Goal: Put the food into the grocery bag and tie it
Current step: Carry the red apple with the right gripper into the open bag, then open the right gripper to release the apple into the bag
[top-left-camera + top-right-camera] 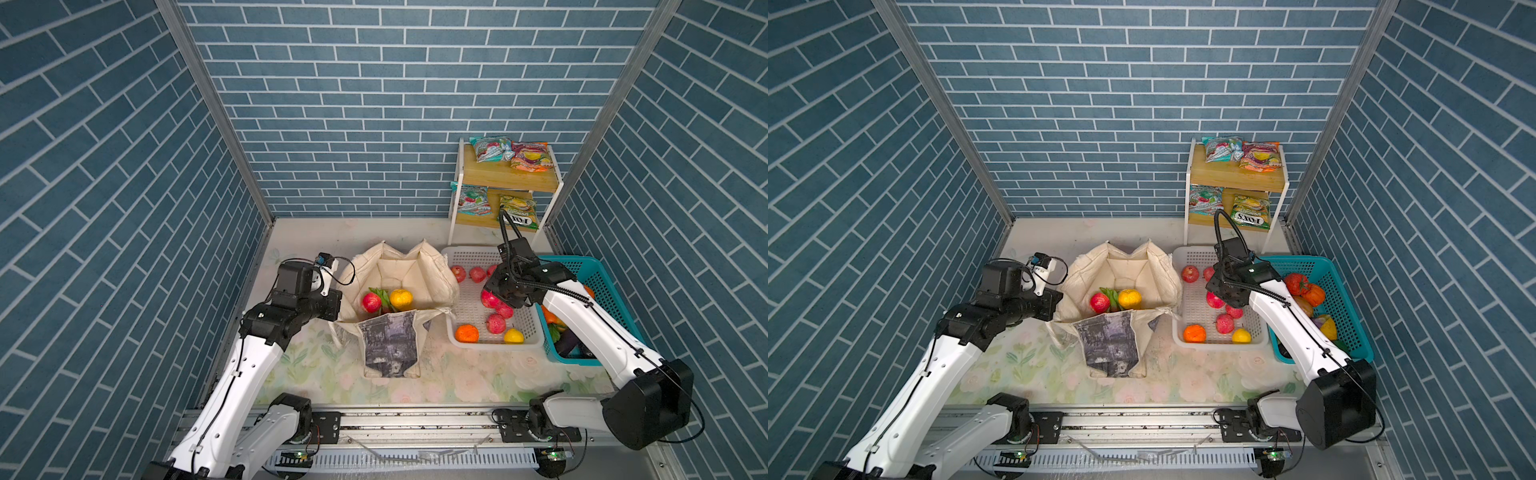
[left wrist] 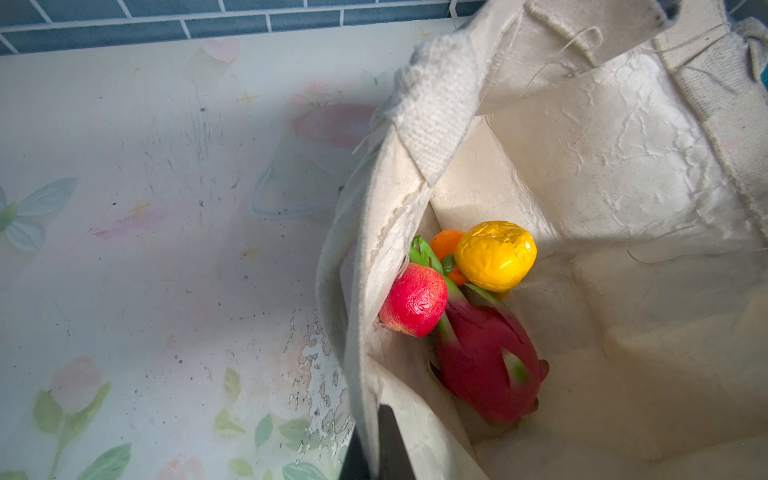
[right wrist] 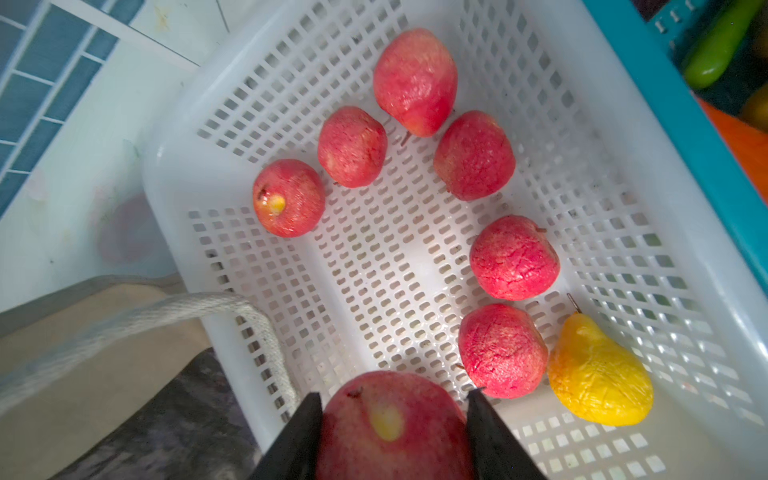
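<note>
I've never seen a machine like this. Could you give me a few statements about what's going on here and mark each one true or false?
1. The right claw grips a red apple. True.
2. The grocery bag is empty. False: it already holds an apple, a dragon fruit and a yellow fruit.
3. Snack packets lie on the wooden shelf. True.
4. The white basket holds only apples. False: an orange and a yellow pear lie in it too.
5. The left claw holds a fruit. False: it is shut on the bag's rim.
</note>
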You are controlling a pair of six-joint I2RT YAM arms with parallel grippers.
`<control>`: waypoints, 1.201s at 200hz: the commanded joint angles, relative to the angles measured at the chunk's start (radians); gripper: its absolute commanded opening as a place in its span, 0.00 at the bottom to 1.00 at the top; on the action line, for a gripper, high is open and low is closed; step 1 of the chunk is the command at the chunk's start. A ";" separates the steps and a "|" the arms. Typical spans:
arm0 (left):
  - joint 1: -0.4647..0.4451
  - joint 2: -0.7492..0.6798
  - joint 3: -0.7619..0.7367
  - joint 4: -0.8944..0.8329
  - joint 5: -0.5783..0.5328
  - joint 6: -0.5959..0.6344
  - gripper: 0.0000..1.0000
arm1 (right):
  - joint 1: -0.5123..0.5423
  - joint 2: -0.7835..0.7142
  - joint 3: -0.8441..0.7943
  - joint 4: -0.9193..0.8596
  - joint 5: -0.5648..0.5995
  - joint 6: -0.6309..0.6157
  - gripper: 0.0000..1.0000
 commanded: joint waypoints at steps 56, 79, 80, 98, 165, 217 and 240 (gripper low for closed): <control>0.005 -0.010 -0.010 0.022 0.008 -0.002 0.00 | 0.108 0.037 0.319 0.004 0.001 -0.094 0.47; 0.005 -0.010 -0.010 0.022 0.008 -0.002 0.00 | 0.230 0.105 0.415 0.009 0.027 -0.125 0.47; 0.005 -0.009 -0.010 0.023 0.008 -0.002 0.00 | 0.235 0.108 0.418 0.010 0.025 -0.126 0.47; 0.005 -0.009 -0.010 0.023 0.008 -0.002 0.00 | 0.314 0.178 0.467 0.025 0.013 -0.142 0.47; 0.005 -0.017 -0.012 0.023 0.005 -0.002 0.00 | 0.534 0.390 0.546 0.051 -0.014 -0.161 0.47; 0.005 -0.021 -0.012 0.023 0.003 -0.002 0.00 | 0.601 0.477 0.538 0.059 -0.022 -0.162 0.48; 0.005 -0.021 -0.012 0.022 0.003 -0.002 0.00 | 0.610 0.504 0.525 0.069 -0.035 -0.164 0.48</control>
